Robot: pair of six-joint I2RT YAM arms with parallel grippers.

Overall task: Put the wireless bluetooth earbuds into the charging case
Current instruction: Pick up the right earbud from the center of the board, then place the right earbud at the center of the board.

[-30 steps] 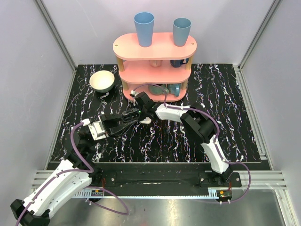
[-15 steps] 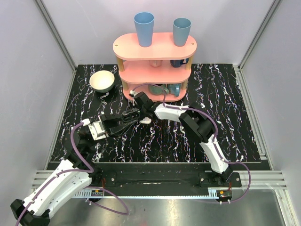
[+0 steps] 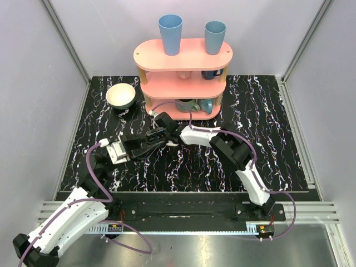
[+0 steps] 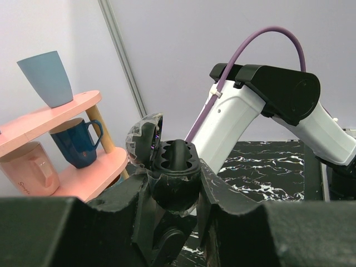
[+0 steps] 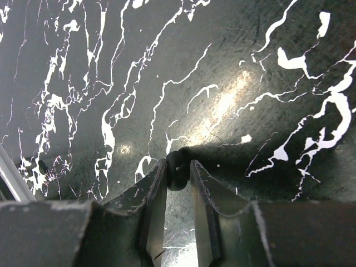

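Note:
In the left wrist view my left gripper [image 4: 173, 196] is shut on the charging case [image 4: 175, 167], which here looks black, not white. It stands upright with its lid [image 4: 146, 138] hinged open to the left and its two dark wells facing up. In the right wrist view my right gripper [image 5: 178, 173] is shut on one small dark earbud [image 5: 177, 166], just above the black marble tabletop [image 5: 233, 67]. In the top view the right gripper [image 3: 162, 124] hangs right beside the left gripper [image 3: 160, 137], before the shelf. No second earbud shows.
A pink three-tier shelf [image 3: 183, 55] stands at the back with two blue cups [image 3: 170, 33] on top and mugs [image 4: 78, 146] on its lower tiers. A cream bowl [image 3: 120, 95] sits to its left. The right arm [image 4: 261, 105] rises close behind the case.
Both grippers have barely moved. The right gripper has closed slightly.

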